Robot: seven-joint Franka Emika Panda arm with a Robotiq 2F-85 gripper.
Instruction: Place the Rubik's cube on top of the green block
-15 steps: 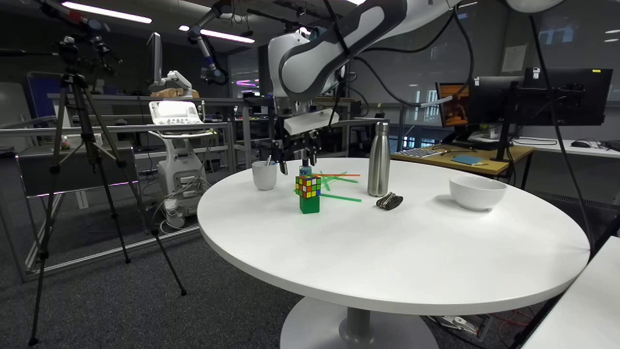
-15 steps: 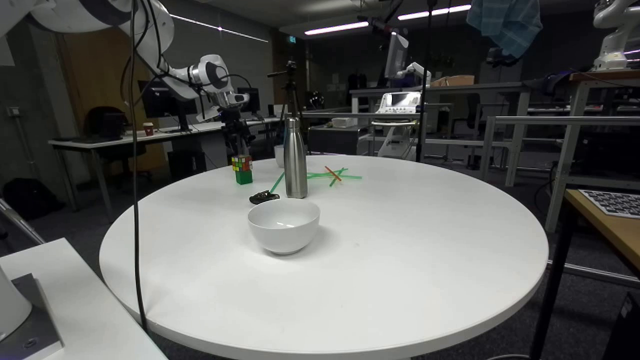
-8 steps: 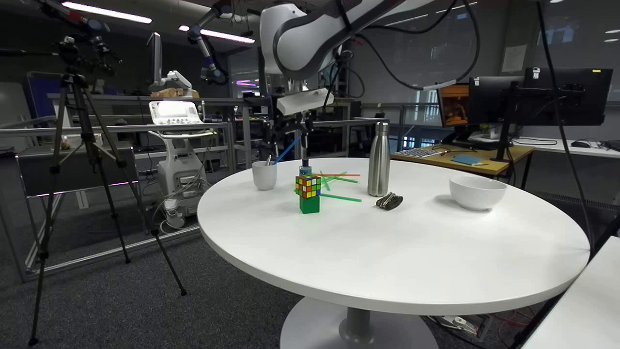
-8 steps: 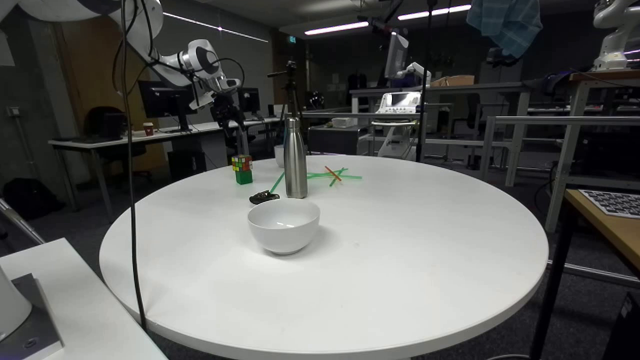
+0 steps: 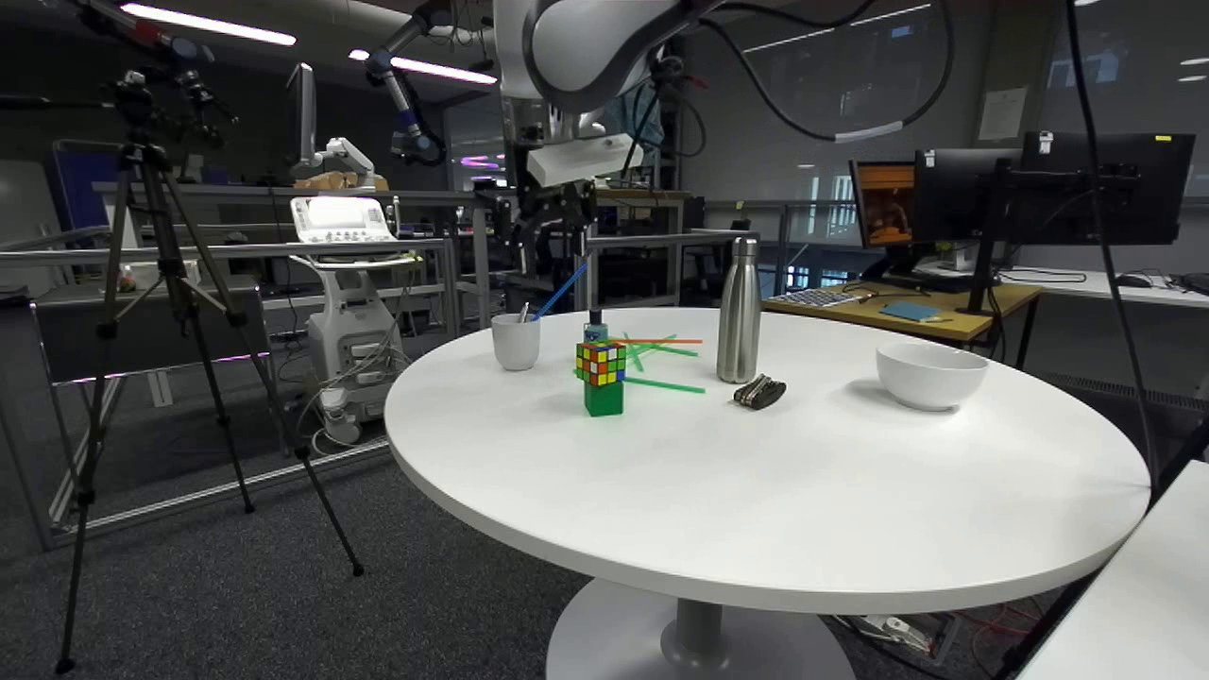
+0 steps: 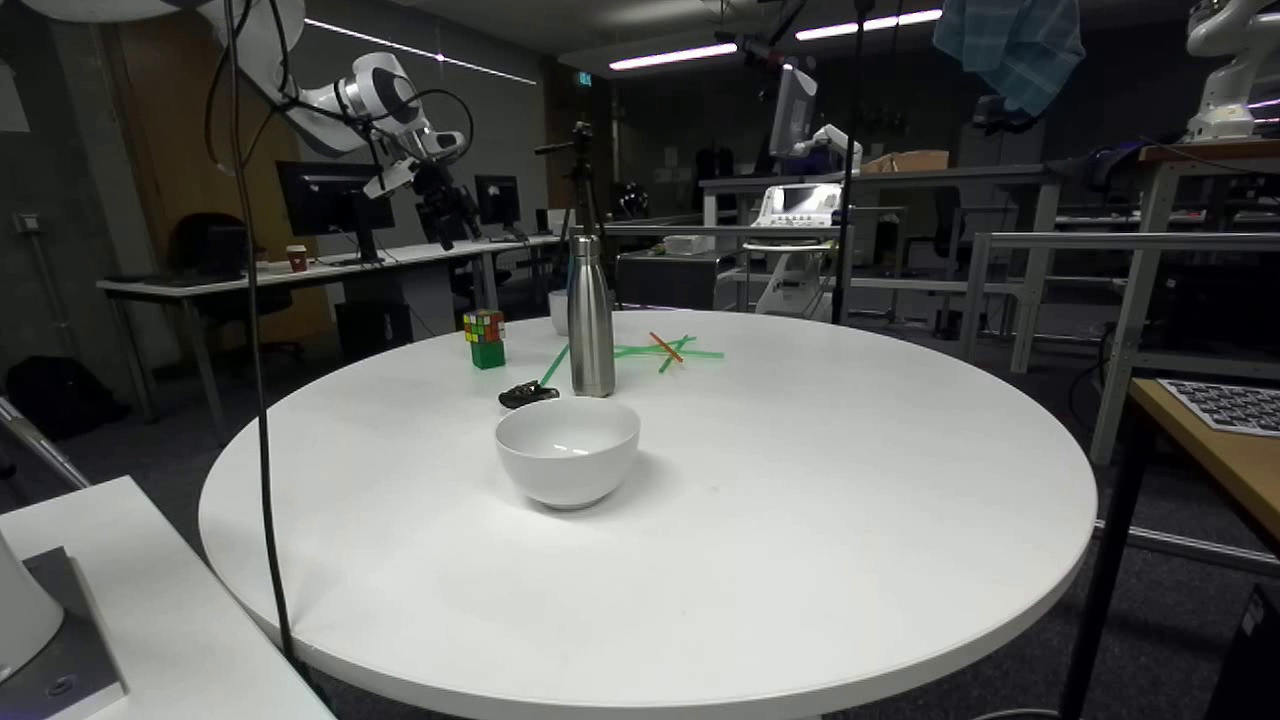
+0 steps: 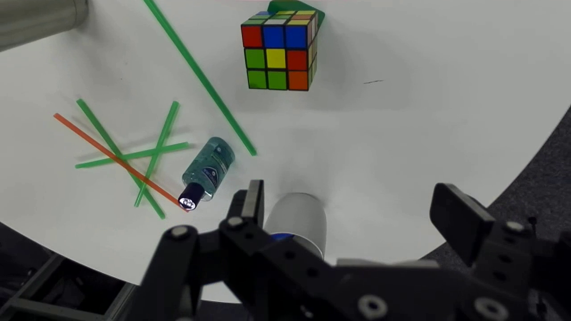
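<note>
The Rubik's cube (image 5: 601, 365) rests on top of the green block (image 5: 604, 399), which stands on the white table. In an exterior view the cube (image 6: 484, 326) sits on the block (image 6: 488, 354), turned a little against it. In the wrist view the cube (image 7: 279, 55) is near the top edge and hides most of the green block (image 7: 296, 6). My gripper (image 7: 350, 200) is open with nothing between its fingers. In both exterior views the gripper (image 5: 553, 250) (image 6: 450, 225) is well above the table, apart from the cube.
A white cup (image 5: 517, 342) with a blue stick stands below the gripper in the wrist view. A small teal bottle (image 7: 208, 167), green sticks (image 7: 196, 67) and an orange stick (image 7: 111, 154) lie around. A steel bottle (image 5: 739, 312), dark object (image 5: 758, 391) and white bowl (image 5: 930, 375) stand further off.
My gripper has risen and moved away from the cube, up and to the left in both exterior views. The cube and green block have stayed in place.
</note>
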